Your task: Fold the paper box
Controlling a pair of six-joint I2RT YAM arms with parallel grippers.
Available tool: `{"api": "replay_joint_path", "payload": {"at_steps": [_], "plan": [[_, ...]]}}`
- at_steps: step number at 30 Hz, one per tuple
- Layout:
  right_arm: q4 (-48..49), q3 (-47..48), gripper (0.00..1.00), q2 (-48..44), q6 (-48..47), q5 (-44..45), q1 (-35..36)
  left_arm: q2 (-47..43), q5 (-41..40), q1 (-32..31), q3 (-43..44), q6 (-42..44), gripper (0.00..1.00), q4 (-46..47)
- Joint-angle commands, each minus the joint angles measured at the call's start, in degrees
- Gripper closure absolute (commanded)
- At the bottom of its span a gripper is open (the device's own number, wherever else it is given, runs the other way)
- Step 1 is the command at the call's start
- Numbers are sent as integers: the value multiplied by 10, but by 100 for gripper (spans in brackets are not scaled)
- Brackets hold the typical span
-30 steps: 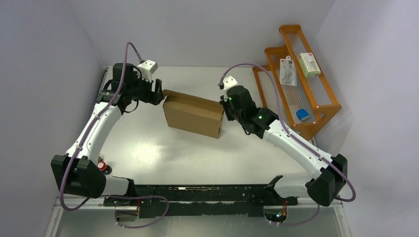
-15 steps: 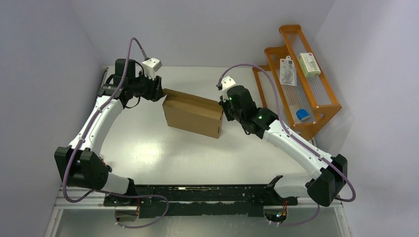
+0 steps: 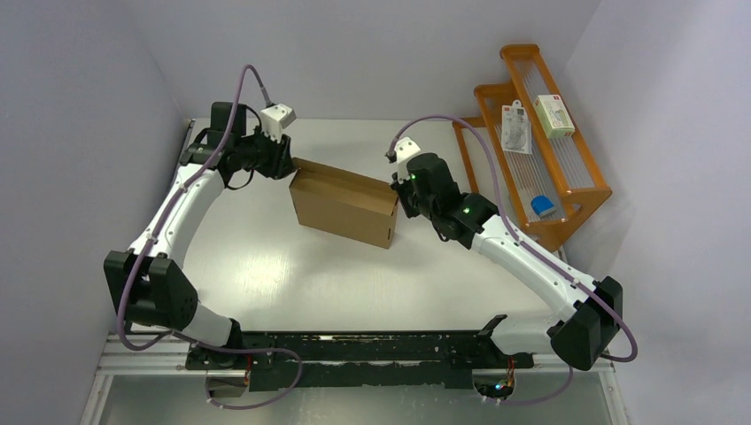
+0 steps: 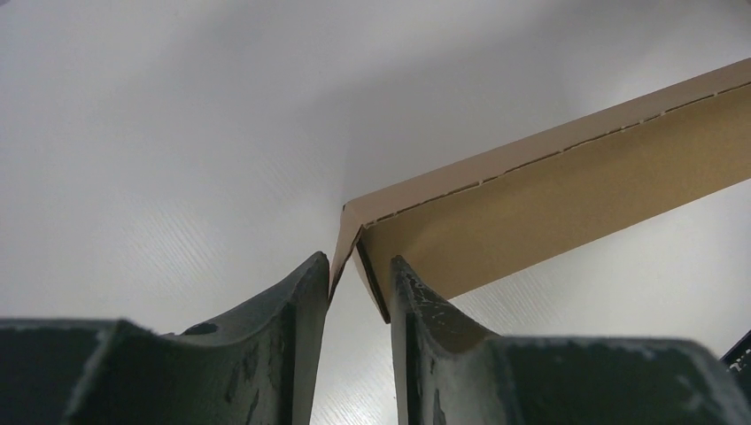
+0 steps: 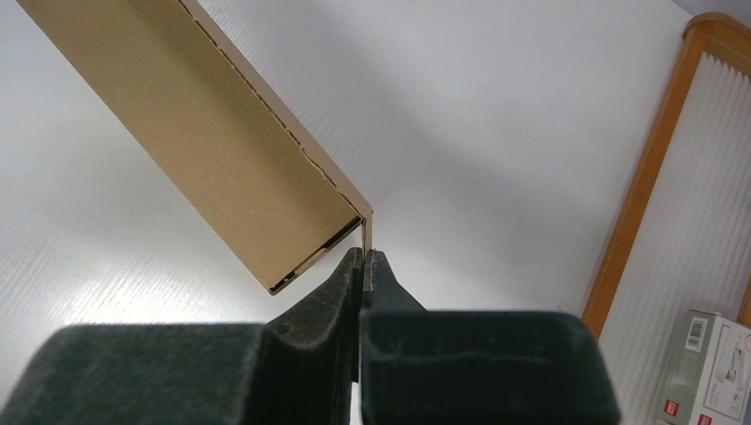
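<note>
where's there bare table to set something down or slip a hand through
Widest free patch: white table between the brown cardboard box and the black rail. A narrower bare strip lies behind the box, toward the far wall. Crowded: the box ends, where the left gripper is closing on it and the right gripper pinches it, and the right, by the orange wooden rack.

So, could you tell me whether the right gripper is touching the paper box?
Touching. The right wrist view shows the right gripper shut on a thin flap edge at the corner of the paper box.
</note>
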Motion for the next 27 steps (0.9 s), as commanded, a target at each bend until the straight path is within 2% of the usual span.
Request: {"api": "replay_joint_path", "payload": {"at_steps": [1, 9, 19, 27], "plan": [[10, -5, 100, -11, -7, -12, -4, 13, 31, 2, 35, 35, 64, -16], [13, -9, 100, -18, -9, -10, -4, 20, 20, 3, 34, 59, 71, -28], [16, -9, 100, -19, -9, -11, -4, 23, 25, 4, 29, 72, 72, -32], [16, -9, 100, -22, -8, -16, -4, 31, 40, 4, 25, 76, 76, -33]]}}
